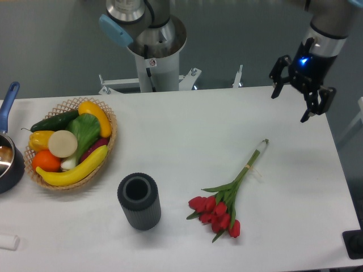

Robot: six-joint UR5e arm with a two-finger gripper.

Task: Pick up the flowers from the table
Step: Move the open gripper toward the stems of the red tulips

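The flowers (222, 198), a small bunch of red tulips, lie flat on the white table (187, 130). Their red heads point toward the near edge of the table, and their long green stems reach up and to the right, tied in the middle by a pale band. The gripper (294, 103) hangs in the air above the far right part of the table, well apart from the flowers, up past the stem ends. Its two fingers are spread wide with nothing between them (a small blue light glows on it). Just left of the flowers stands a dark grey ribbed cup (139, 200), upright, with its mouth open to the top. Far to the left of the flowers sits a wicker basket (108, 144) full of toy food: a banana, an orange, a cucumber and more. Left of the basket, at the table's edge, is a dark pot with a blue handle (8, 156).
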